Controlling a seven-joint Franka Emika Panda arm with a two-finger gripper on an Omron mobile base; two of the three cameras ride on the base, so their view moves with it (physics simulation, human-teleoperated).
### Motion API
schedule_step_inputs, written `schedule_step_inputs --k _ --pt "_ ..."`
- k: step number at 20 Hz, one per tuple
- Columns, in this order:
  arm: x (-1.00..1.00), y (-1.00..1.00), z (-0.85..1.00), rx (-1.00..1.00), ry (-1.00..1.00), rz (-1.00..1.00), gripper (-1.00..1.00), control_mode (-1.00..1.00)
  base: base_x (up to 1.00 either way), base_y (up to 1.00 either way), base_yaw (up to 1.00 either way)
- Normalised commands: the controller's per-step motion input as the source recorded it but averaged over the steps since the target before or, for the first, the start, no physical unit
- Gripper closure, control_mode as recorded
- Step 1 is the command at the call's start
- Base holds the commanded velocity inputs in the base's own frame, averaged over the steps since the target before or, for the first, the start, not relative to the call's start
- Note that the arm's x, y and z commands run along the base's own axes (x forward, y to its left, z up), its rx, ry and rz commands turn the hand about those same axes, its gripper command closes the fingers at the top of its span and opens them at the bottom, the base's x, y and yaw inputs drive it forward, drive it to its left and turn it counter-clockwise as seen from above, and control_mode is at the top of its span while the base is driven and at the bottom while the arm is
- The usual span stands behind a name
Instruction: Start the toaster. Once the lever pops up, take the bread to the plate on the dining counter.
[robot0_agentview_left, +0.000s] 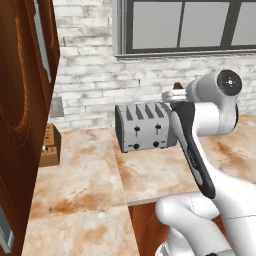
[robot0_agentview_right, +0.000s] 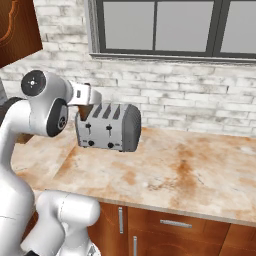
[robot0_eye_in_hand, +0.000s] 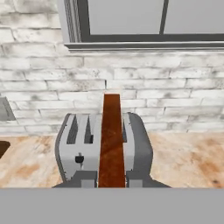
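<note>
On the bench under the window: everything sits against the white brick wall, taken here from left to right.
Far left: a small brown wooden block (robot0_agentview_left: 50, 145) stands by the wall, well apart from the work.
Toaster (robot0_agentview_left: 144, 127): grey and boxy, upright on the marbled bench (robot0_agentview_left: 85, 180), its two slider levers and dark knobs facing the robot.
Bread (robot0_eye_in_hand: 112, 140): in the hand view a brown slice stands edge-on, straight up from between the fingertips, in front of the toaster's slots; from the left base view a brown corner shows just above the hand, over the toaster's right end. It looks lifted clear of the slot, though how far clear I cannot tell.
Pincer (robot0_agentview_right: 86, 111): pinched tight on the bread, jaws nearly together with the slice between them, hovering over the toaster.
Step in hand, as I judge it: the slice is out and the carry to the plate is next; the plate and the dining counter lie beyond these pictures.
Risk, snagging: if the lower edge is not fully above the slot, a sideways swing could catch it and drag the toaster or tear the slice loose.
Risk, slipping: a thin slice held by its narrow edge could pivot or drop during a wide, quick swing.
Risk, collision: the arm is folded close to the toaster, so a turn could clip it.
</note>
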Motion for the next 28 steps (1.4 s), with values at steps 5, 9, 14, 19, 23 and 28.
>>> schedule_step_inputs --k 5,9,14,19,23,28 --pt "-0.73 -0.06 0.00 0.00 0.01 0.00 1.00 -1.00 0.00 0.00 0.00" --pt "-0.56 -0.04 0.00 0.00 0.00 0.00 1.00 -1.00 0.00 0.00 0.00" --pt "-0.22 -0.04 0.00 0.00 0.00 0.00 1.00 1.00 -0.44 -0.33 -0.08" --pt "0.00 0.00 0.00 0.00 0.00 0.00 1.00 1.00 -0.42 -0.98 -0.50" --pt "0.00 0.00 0.00 0.00 0.00 0.00 1.00 1.00 -0.06 -0.83 -0.70" --pt "0.00 0.00 0.00 0.00 0.00 0.00 1.00 1.00 0.00 -0.70 -0.77"
